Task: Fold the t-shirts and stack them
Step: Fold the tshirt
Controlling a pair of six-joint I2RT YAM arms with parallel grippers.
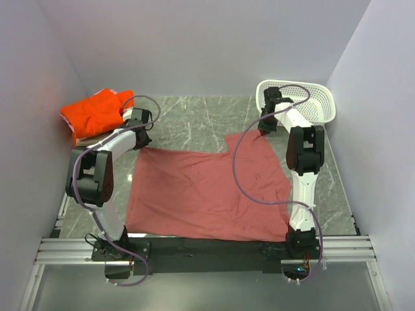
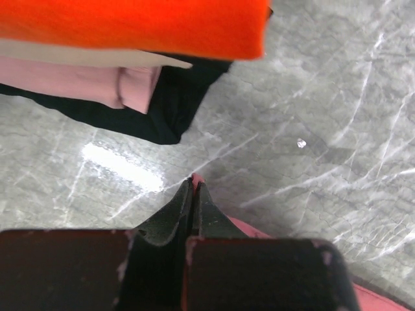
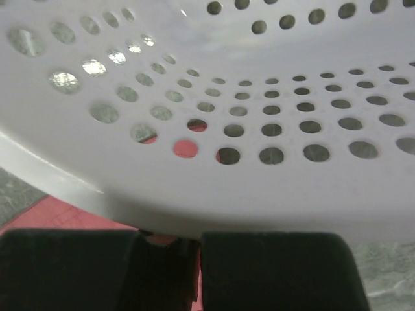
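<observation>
Salmon cloth takes up the middle of the top view: the salmon shirt (image 1: 207, 188) lies spread flat on the grey marble table (image 1: 188, 120), its near hem close to the arm bases. My left gripper (image 1: 141, 140) is down at the shirt's far left corner. My right gripper (image 1: 262, 129) is at its far right corner, just beside the white perforated basket (image 1: 318, 107) that stands in the far right corner of the table. Far left, apart from the spread shirt, a folded orange shirt (image 1: 97, 111) sits on top of a pile

From the left wrist I see the two fingers (image 2: 172, 217) pressed together, with a small tip of the salmon cloth pinched between their ends. More of the cloth trails off to the right beneath them. Beyond, across bare marble, the pile shows its edge: orange on top, a beige shirt (image 2: 65, 55) under it, and a black shirt (image 2: 168, 110) at the bottom, resting on the table

From the right wrist the basket's wall fills nearly everything, very close, and hides the fingertips. Salmon cloth shows at lower left below the rim and through a few of the holes. I cannot tell whether these fingers are clamped on the cloth or released
</observation>
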